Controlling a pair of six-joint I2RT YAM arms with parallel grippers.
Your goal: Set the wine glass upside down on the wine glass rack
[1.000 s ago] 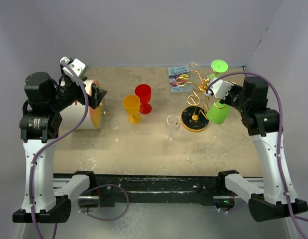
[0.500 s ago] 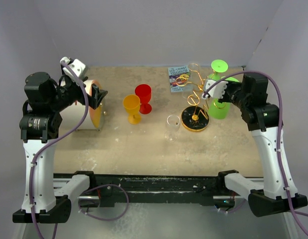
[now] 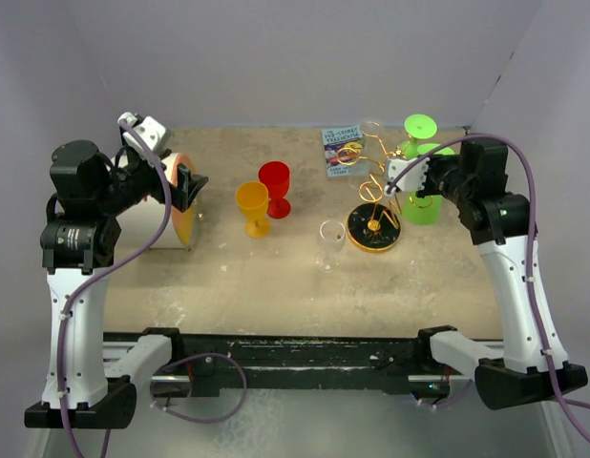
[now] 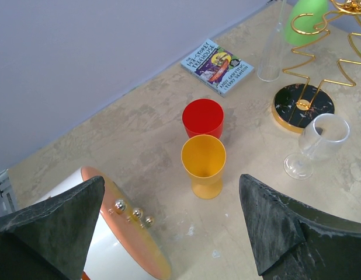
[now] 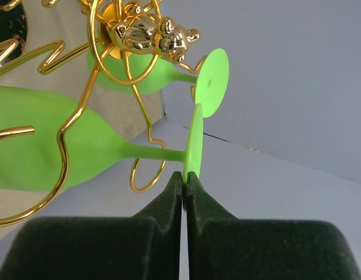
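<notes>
The right tool (image 5: 184, 178) is pinched closed on the foot rim of the green wine glass (image 5: 52, 151). The right arm (image 3: 510, 248) stands tall, its forearm reaching left to the wine glass rack (image 4: 291, 104). The glass lies among the rack's gold loops with its stem across the tool's line, foot at the tool and bowl away from it. A second green glass (image 5: 212, 81) hangs behind, making two. On the worktop (image 3: 276, 277) stand two clear glasses (image 4: 320, 140), one red cup (image 4: 202, 118) and one yellow cup (image 4: 204, 160). The left tool (image 3: 190, 183) gapes wide, raised at the left.
</notes>
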